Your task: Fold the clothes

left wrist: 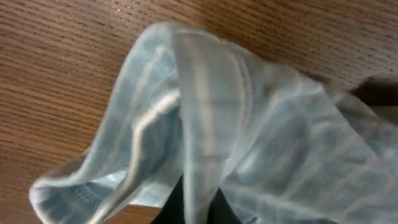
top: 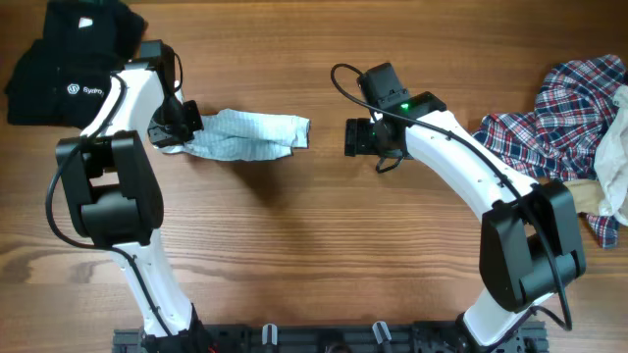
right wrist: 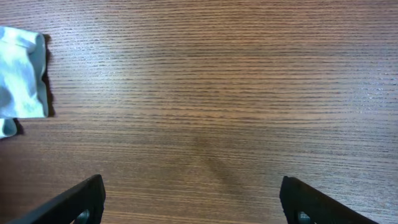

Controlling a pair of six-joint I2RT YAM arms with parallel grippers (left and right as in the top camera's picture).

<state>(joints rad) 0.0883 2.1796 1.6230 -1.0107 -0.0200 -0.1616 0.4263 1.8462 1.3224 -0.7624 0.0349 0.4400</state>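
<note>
A small pale-blue striped garment [top: 245,135] lies bunched on the wooden table, left of centre. My left gripper [top: 182,126] is shut on its left end. In the left wrist view a fold of the striped garment [left wrist: 205,124] runs down between the two dark fingertips [left wrist: 176,208], which pinch it. My right gripper [top: 350,137] hovers just right of the garment's right end, open, with nothing between its fingers [right wrist: 74,202]. In the right wrist view a corner of the pale-blue garment [right wrist: 22,71] shows at the far left.
A heap of black logo garments [top: 69,64] lies at the back left, behind the left arm. A red-blue-white plaid shirt [top: 554,118] is piled at the right edge, with a beige piece [top: 618,147] against it.
</note>
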